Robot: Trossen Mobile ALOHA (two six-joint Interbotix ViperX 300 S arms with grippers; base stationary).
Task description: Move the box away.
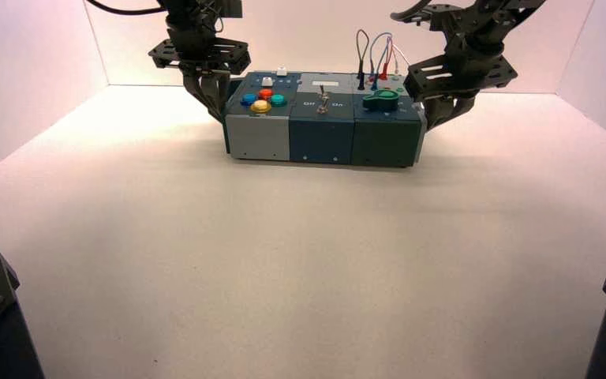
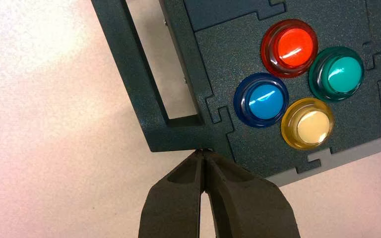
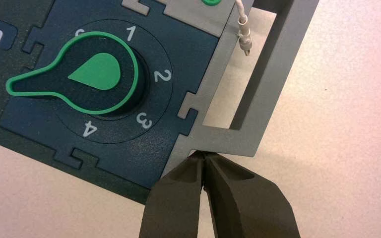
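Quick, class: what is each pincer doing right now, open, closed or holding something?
Left pincer: closed, tips at the corner of the dark end handle.
Right pincer: closed, tips at the grey end handle's corner.

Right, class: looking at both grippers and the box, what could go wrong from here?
The left gripper and right gripper, both shut, meet only the end handles' corners, so one might slip and the box could swing askew. Also, the loose white wire hanging over the right handle's opening might snag.
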